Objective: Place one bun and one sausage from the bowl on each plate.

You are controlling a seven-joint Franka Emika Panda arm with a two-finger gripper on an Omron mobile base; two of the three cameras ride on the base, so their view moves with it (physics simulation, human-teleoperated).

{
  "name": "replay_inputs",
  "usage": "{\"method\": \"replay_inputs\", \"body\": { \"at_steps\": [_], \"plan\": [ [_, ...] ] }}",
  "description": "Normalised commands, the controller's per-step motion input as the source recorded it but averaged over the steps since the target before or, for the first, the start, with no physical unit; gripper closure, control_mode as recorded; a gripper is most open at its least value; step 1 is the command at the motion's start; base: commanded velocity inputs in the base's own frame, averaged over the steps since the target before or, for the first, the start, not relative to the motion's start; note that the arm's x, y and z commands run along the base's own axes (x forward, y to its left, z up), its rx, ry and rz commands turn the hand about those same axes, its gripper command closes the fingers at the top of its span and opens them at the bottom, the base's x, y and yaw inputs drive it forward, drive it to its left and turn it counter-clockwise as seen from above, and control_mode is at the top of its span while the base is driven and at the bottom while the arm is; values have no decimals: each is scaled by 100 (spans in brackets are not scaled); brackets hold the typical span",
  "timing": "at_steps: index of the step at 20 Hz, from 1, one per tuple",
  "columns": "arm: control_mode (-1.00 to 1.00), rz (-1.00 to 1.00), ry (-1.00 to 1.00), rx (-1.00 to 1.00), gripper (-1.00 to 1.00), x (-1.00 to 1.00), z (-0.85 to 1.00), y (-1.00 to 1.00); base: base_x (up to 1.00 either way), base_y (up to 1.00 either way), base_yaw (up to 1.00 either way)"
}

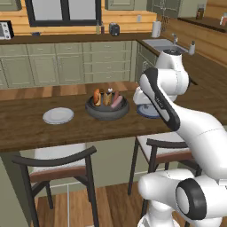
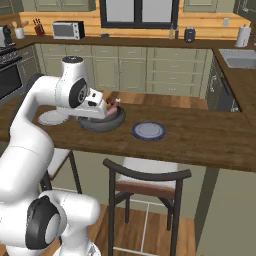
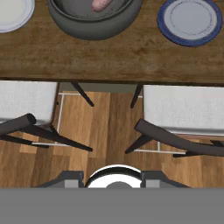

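The dark bowl (image 1: 106,113) (image 2: 102,124) (image 3: 94,28) stands mid-counter. It holds orange-brown buns (image 1: 97,96) and a pink sausage (image 1: 116,100) (image 3: 101,4). To its left lies the pale plate (image 1: 58,115) (image 2: 49,118) (image 3: 11,13), bare. The blue-grey plate (image 2: 148,131) (image 3: 190,19) sits to its right, bare, and my arm partly hides it in the left base view. My gripper (image 2: 102,107) hangs high, near the bowl's front side, over the counter's near edge. Nothing shows in it. Its fingertips are hidden, so open or shut is unclear.
The wooden counter (image 1: 26,128) runs across both base views. Two dark-framed chairs with pale seats (image 1: 53,165) (image 2: 145,181) (image 3: 183,109) stand tucked under its near edge. A sink (image 1: 162,44) is set in the back right worktop.
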Motion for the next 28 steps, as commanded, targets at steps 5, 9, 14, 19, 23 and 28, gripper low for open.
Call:
{"method": "replay_inputs", "body": {
  "at_steps": [5,9,14,19,23,28],
  "plan": [
    [100,0,0,0,-100,0,0,0,-6,32,0],
    [100,0,0,0,-100,0,0,0,9,66,0],
    [100,0,0,0,-100,0,0,0,66,27,-5],
    [100,0,0,0,-100,0,0,0,100,0,-10],
    [-100,-3,0,0,-100,50,-1,-5,50,-1,-5],
    [-100,-6,0,0,-100,100,-20,-3,0,0,0]
  ]
}}
